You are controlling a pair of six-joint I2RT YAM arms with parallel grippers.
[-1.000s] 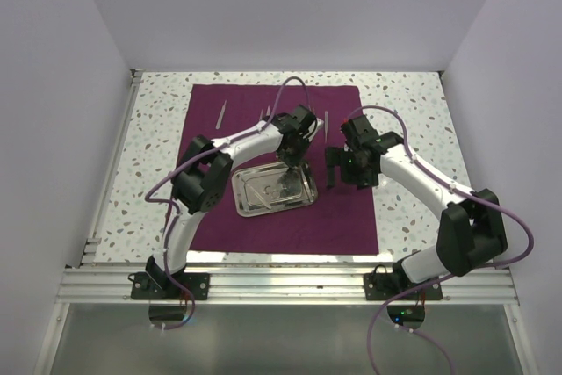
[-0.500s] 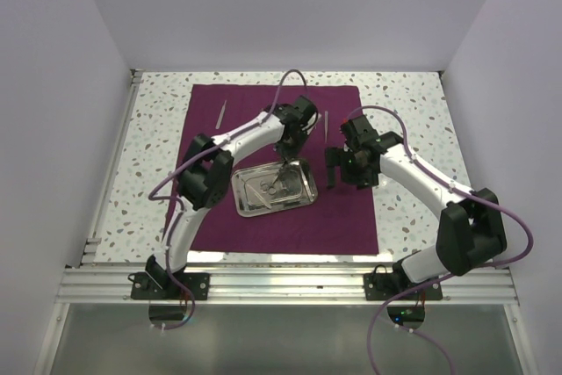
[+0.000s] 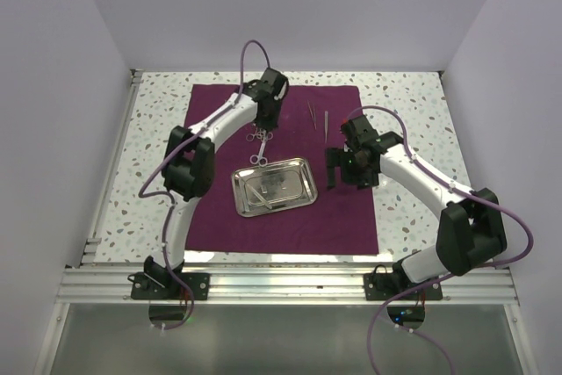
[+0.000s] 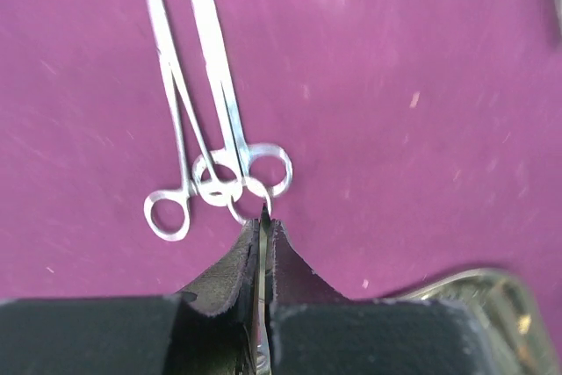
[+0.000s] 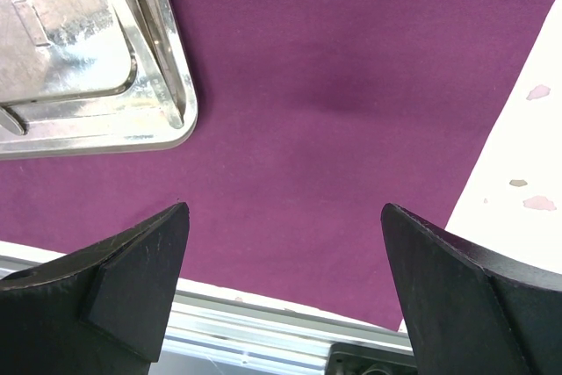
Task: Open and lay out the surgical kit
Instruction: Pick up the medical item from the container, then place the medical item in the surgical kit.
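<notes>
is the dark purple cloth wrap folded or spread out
Spread out: the dark purple cloth wrap lies flat on the table, with the shiny steel tray on it.

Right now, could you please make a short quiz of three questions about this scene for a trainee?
1. True or false: the right gripper is open and holds nothing.
2. What lies under the tray? A) bare table B) the cloth C) a box
3. Fill in: the left gripper is shut on a thin metal piece, just near the ring handles of the ____ on the cloth.

Key: 1 true; 2 B; 3 scissors-like instruments.
</notes>
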